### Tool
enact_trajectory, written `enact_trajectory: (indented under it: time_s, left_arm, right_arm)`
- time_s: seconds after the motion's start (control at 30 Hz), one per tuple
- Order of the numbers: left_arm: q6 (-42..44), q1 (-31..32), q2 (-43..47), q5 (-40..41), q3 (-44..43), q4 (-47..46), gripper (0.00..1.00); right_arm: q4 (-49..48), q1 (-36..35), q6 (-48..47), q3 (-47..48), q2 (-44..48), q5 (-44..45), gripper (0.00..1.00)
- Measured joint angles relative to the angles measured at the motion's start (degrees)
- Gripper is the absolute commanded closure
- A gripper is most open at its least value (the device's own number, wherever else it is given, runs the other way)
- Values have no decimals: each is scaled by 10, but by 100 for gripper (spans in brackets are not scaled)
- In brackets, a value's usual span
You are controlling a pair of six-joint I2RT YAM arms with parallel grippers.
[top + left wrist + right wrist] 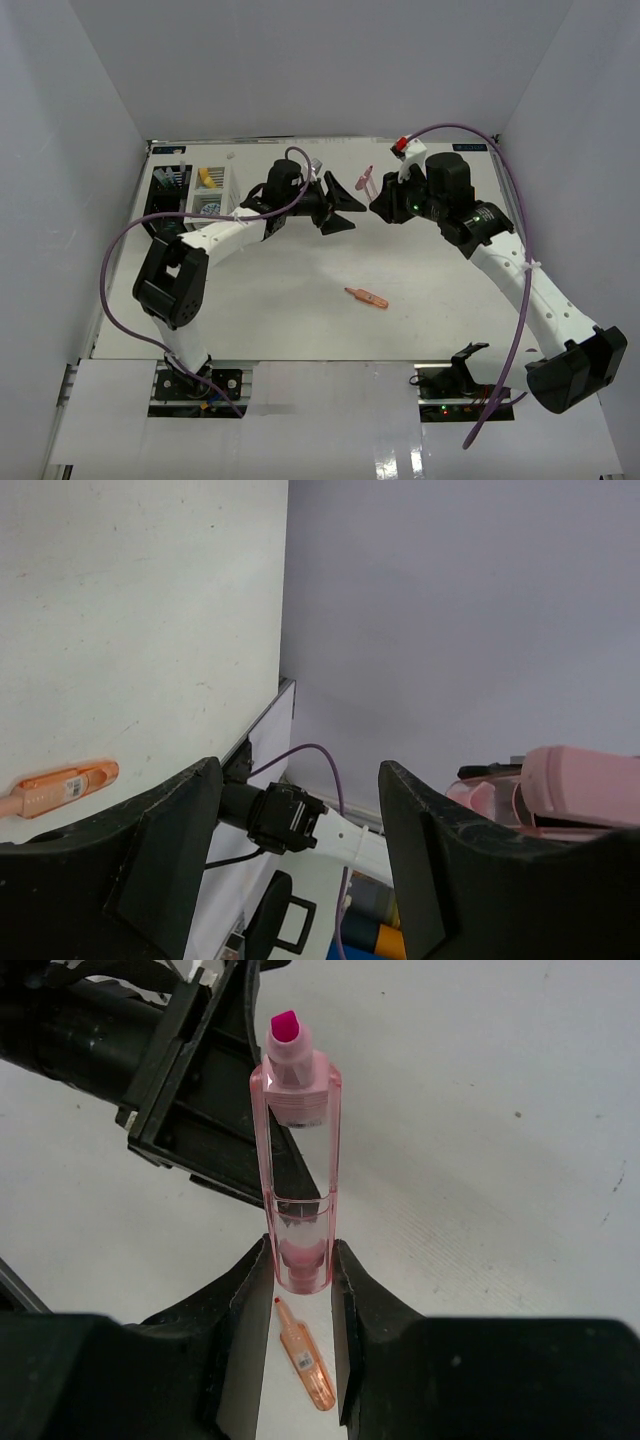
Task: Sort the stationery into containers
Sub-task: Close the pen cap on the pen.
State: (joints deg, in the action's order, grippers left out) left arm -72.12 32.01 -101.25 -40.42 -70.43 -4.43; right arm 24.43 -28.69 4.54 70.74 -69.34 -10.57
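The right gripper (298, 1265) clamped a translucent pink plastic highlighter (295, 1160) beyond a slim orange marker (367, 297) lying on the white table (250, 300); the left gripper (350, 208), also beyond that marker, gaped empty.

the top camera looks down from above the near edge over the whole table (300, 330). the right wrist camera faces down, well above it; the left looks level toward the right edge. all three share the orange marker (367, 297) and pink marker (367, 182).
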Motion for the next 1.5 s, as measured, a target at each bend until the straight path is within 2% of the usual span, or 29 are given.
enact_trajectory:
  time_s: [0.3,0.8,1.5]
  left_arm:
    - [-23,0,-15,14,-17,-29,28]
    - [-51,-6,-15,30,-11,-82,30]
    - [-38,-16,-14,29,-11,-99,29]
  right_arm:
    - [-9,-2,10,-8,4,-27,92]
    - [0,-3,3,-44,28,-21,92]
    - [34,-3,-20,-59,32,2,92]
